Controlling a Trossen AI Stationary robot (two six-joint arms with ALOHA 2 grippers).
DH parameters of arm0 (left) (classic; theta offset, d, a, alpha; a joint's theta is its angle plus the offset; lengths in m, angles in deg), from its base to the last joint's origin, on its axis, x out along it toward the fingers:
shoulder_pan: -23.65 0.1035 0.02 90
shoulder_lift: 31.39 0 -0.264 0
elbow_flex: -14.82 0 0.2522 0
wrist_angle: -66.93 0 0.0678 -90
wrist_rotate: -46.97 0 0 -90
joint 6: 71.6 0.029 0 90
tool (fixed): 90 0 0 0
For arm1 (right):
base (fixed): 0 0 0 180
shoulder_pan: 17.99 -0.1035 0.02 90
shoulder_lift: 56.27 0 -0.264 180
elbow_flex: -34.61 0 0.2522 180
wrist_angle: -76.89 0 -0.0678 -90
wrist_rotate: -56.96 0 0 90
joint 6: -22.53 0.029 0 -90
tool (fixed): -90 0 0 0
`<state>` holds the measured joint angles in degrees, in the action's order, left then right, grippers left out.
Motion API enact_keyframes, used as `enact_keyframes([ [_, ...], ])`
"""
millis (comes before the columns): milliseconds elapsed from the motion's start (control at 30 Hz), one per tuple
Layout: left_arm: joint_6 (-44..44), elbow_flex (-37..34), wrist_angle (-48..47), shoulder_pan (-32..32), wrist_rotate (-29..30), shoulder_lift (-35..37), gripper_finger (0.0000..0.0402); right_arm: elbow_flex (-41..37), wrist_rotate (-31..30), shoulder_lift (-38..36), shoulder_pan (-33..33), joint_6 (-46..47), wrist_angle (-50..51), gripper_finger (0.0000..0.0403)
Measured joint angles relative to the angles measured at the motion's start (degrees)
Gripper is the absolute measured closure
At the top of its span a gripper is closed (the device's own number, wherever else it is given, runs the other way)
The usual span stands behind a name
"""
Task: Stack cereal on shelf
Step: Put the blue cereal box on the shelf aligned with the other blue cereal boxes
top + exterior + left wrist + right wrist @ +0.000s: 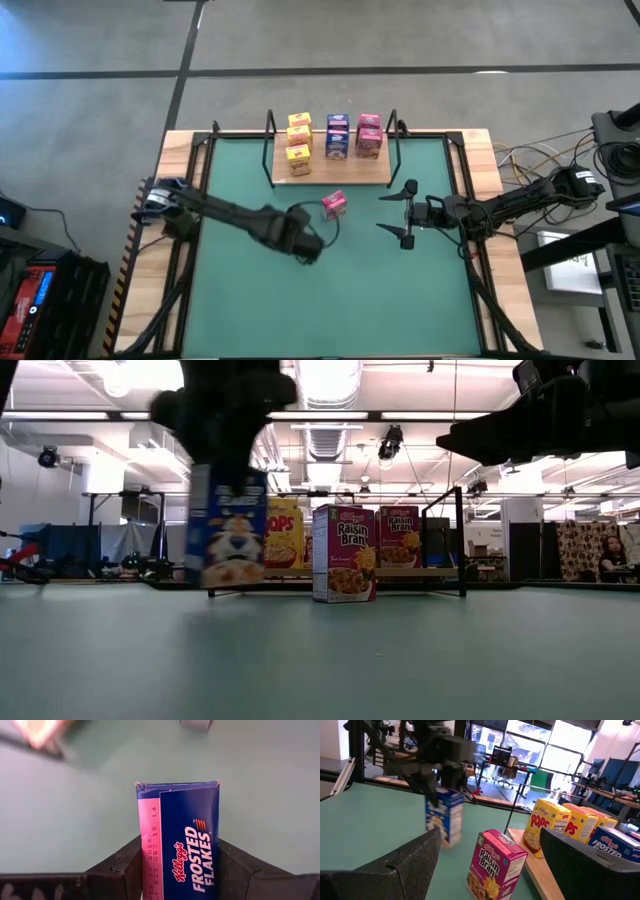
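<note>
You are looking at a green table mat [330, 290] with a wooden shelf [330, 178] at its far edge, carrying yellow, blue and pink cereal boxes [298, 142]. Your left gripper [177, 870] is clenched on a blue Frosted Flakes box [186, 840], above the mat's middle. A pink Raisin Bran box [334, 205] stands just before the shelf. Your right gripper [408, 216] hovers nearby, fingers spread, holding nothing.

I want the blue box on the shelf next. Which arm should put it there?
The left one. Its hand already grips the blue box above the mat. The right hand waits open and empty beside the shelf.
</note>
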<state>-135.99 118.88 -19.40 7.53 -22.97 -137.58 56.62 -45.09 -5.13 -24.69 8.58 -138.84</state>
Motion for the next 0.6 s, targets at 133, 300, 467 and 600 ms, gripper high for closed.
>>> enact_keyframes([
  [133, 8.8, -0.1, 3.3, 4.4, 1.0, 0.2, 0.0232, 0.0, 0.0, 0.0, 0.0, 0.0, 0.0, 0.0076],
  [300, 17.3, -2.1, 9.8, 8.9, -0.3, 0.2, 0.0232, 0.0, 0.0, 0.0, 0.0, 0.0, 0.0, 0.0076],
  [467, 22.9, -3.5, 15.3, 12.5, -2.6, 0.2, 0.0232, 0.0, 0.0, 0.0, 0.0, 0.0, 0.0, 0.0076],
  [600, 26.3, -3.5, 18.5, 14.8, -2.7, 0.2, 0.0232, 0.0, 0.0, 0.0, 0.0, 0.0, 0.0, 0.0076],
])
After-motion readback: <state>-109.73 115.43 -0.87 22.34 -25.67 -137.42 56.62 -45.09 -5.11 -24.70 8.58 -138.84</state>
